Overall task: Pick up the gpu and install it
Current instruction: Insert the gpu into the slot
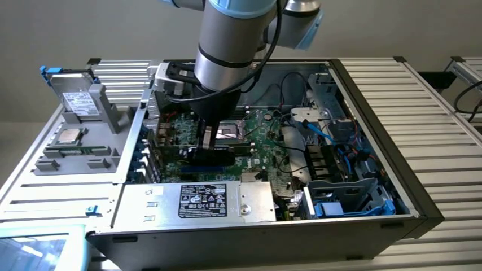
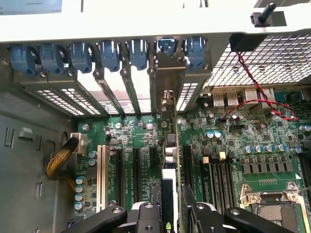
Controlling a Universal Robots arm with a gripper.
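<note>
Gpu [image 2: 169,187] stands edgewise over motherboard [image 2: 233,141] inside open case [image 1: 419,206] on slatted table [image 1: 429,96].

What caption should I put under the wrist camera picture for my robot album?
Pincer letting go of the graphics card upright over the motherboard, silver bracket at the back slots.

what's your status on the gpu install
Gripper opening around gpu. Card edge-on at motherboard slots, bracket at rear openings. Red wire well aside.

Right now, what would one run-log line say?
tool: opening around gpu | gpu: on edge over motherboard | bracket: at case rear
</note>
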